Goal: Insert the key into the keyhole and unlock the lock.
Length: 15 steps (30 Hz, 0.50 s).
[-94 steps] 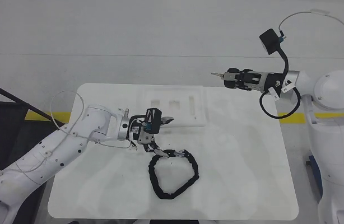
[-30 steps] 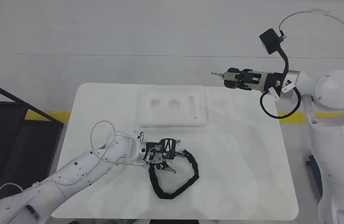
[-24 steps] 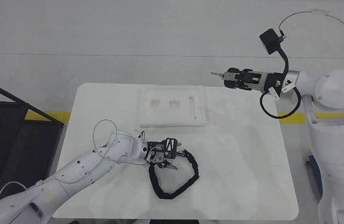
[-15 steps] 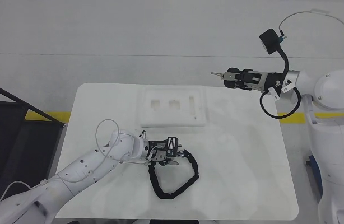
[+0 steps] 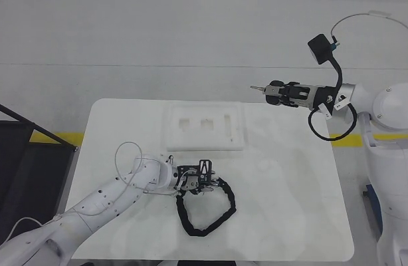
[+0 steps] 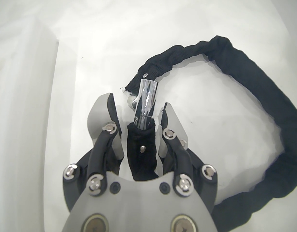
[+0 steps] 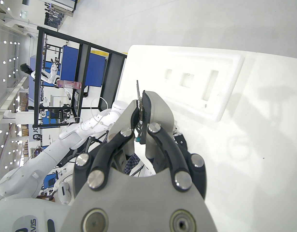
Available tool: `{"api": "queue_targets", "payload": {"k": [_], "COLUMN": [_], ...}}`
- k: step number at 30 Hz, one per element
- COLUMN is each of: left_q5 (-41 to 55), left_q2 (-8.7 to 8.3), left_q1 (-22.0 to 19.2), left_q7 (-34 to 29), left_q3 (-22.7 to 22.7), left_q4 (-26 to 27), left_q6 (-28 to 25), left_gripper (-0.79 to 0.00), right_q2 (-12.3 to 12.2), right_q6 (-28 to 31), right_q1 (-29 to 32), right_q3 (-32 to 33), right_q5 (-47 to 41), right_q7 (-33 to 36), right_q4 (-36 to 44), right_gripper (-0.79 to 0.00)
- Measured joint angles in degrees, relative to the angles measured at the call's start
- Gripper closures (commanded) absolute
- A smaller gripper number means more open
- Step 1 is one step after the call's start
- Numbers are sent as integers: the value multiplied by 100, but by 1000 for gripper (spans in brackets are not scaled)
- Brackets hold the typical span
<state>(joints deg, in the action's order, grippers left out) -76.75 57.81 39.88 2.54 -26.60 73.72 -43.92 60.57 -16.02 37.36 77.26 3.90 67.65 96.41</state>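
Note:
A black fabric-sleeved chain lock [image 5: 214, 206] lies in a loop on the white table [image 5: 290, 199]; its shiny cylinder [image 6: 146, 97] joins the two ends. My left gripper [image 6: 138, 107] is open, low over the table, with the sleeved end and the cylinder's base between its fingers [image 6: 109, 114], not pinched. In the top view the left gripper [image 5: 205, 179] sits at the loop's upper left. My right gripper [image 5: 272, 89] hangs high above the table's far right edge, shut on the thin metal key [image 7: 138, 90], whose blade sticks out past the fingertips.
A white foam tray [image 5: 205, 125] with three small recesses lies at the table's far middle, close behind the left gripper. The table's right half and front left are bare. A black frame [image 5: 18, 116] stands off the left edge.
The left arm swung down from beside the tray until its open fingers straddle the lock's end. The right arm stayed still with the key.

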Motion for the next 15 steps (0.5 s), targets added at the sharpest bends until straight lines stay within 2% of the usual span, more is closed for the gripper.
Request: {"api": "queue_targets", "payload": {"k": [2, 9, 15], "left_q5": [26, 372, 690], "left_q2": [21, 120, 120], "left_q1": [4, -8, -27], "left_q7": [-31, -173, -135], "left_q3": [-27, -154, -399], "left_q4": [-22, -172, -190], "left_q6": [-20, -209, -468], "left_gripper": [0, 0, 0], "right_q2": [0, 0, 0], "right_q6": [0, 0, 0], "right_q1": [0, 0, 0], "right_q3": [0, 0, 0], "right_q5": [0, 0, 0], "right_q7": [0, 0, 0], "right_q4": [0, 0, 0], "right_gripper": [0, 0, 0]}}
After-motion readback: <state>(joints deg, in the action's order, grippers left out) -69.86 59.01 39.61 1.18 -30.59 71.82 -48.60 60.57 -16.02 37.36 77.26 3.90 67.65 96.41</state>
